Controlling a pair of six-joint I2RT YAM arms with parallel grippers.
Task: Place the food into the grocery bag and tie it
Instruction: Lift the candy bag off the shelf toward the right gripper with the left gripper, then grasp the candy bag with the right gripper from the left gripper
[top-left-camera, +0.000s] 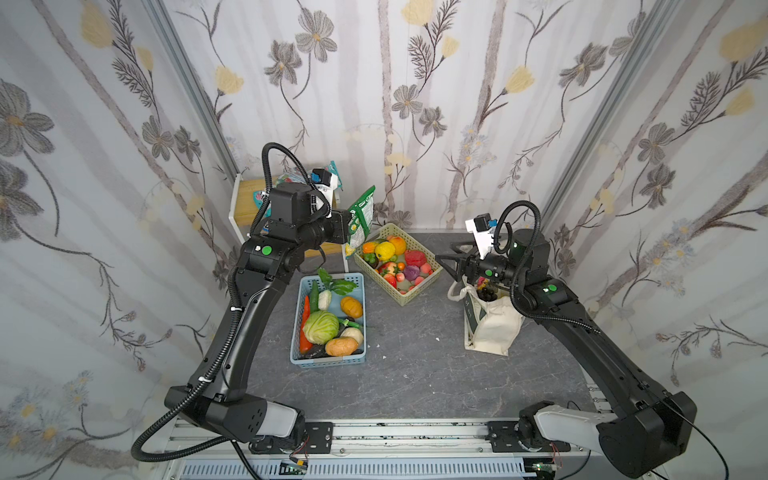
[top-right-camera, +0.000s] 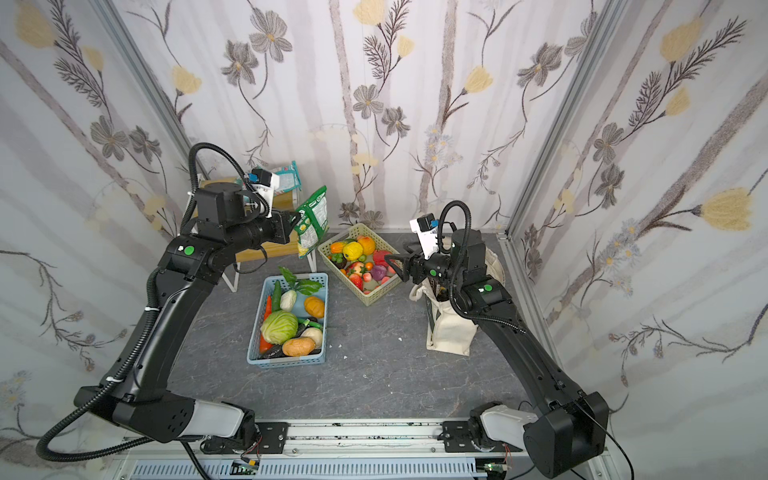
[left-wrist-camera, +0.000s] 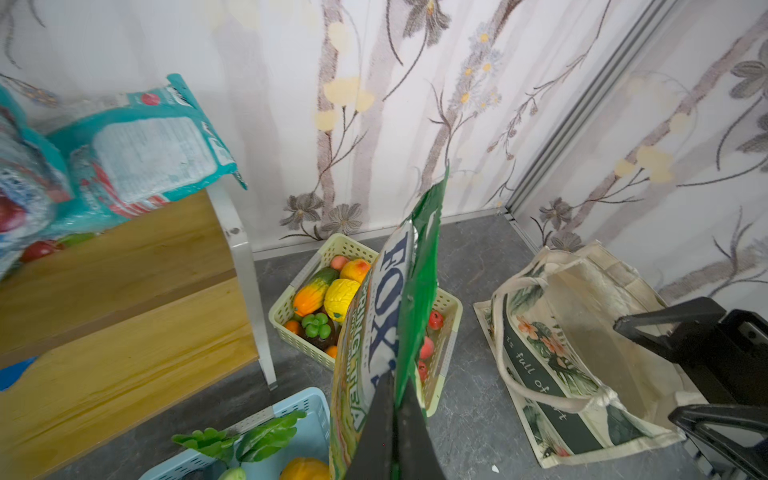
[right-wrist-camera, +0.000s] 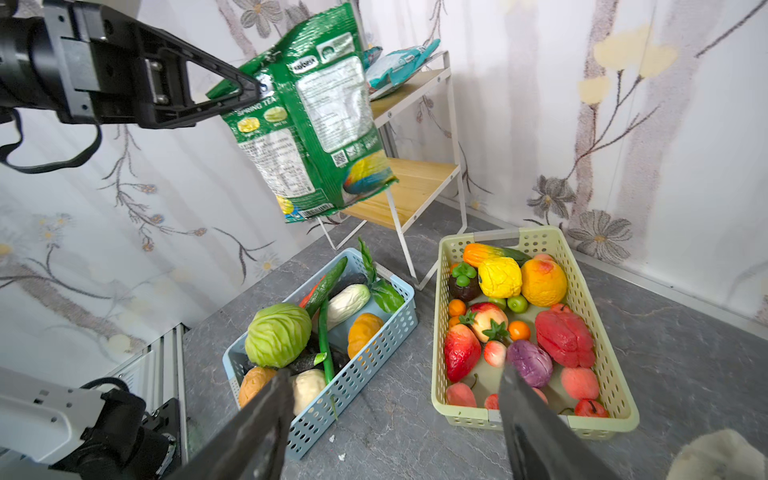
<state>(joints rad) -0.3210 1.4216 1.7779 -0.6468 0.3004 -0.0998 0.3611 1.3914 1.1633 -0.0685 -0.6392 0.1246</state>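
The FOX'S packet hangs in the air above the table, pinched by one edge in the left claw. It is beside the wooden shelf rack and near the far ends of the blue basket and the beige fruit basket. The grocery bag stands at the table's right. The right arm covers much of its mouth, and the dark things inside are hard to make out. The right claw gapes wide and empty by the bag's rim.
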